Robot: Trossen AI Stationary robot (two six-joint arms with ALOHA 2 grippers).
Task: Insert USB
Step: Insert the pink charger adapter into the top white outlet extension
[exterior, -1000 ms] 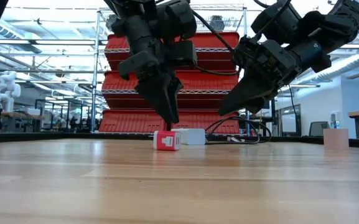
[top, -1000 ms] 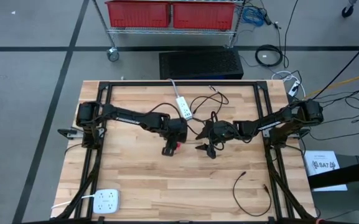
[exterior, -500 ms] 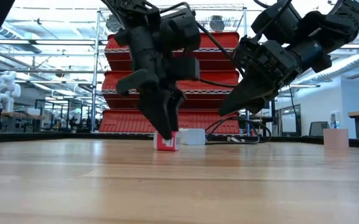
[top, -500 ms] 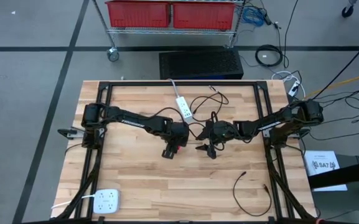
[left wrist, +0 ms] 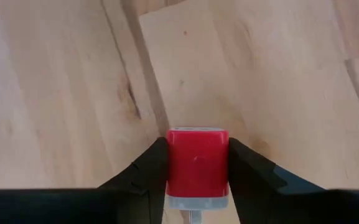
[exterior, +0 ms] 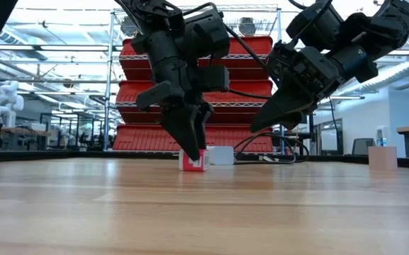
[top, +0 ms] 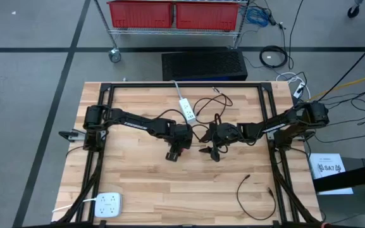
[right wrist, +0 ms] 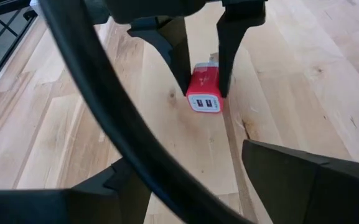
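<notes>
Red USB charger (left wrist: 197,163) flat on the wooden surface (top: 144,183) near its middle, left gripper (exterior: 190,145) down over it, jaws narrowed against both flat sides. Small, light, rigid, probably slick plastic; best held mid-body, ports kept clear. Right gripper (exterior: 275,119) hovering beside, jaws wide, empty.

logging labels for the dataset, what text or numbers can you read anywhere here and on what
"SA7", roughly: white sheet on the floor right of the table; blurred, not certain.
Red USB charger between the left gripper fingers: no readable print.
White power strip: no legible marks.
Red bins: no legible labels.
</notes>
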